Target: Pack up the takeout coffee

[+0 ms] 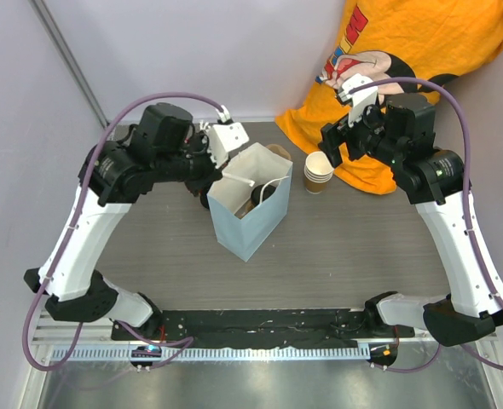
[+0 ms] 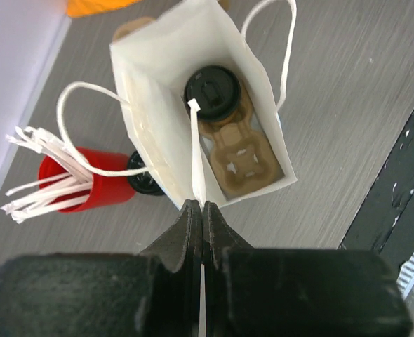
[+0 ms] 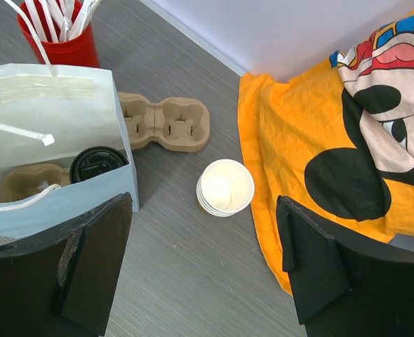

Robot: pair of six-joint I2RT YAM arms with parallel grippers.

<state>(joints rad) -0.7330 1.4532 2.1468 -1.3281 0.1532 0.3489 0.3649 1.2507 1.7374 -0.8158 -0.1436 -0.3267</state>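
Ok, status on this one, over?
Left end effector shut on a white stick, tip inside the paper bag. Right end effector open, empty. Lidded coffee cup seated in the carrier tray inside the bag. Nothing else in the way.

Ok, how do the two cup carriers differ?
The bagged carrier holds the lidded coffee in one slot; the loose carrier has both slots empty. The bagged carrier sits inside the paper bag; the loose carrier lies flat outside it. Both are brown pulp two-cup trays.
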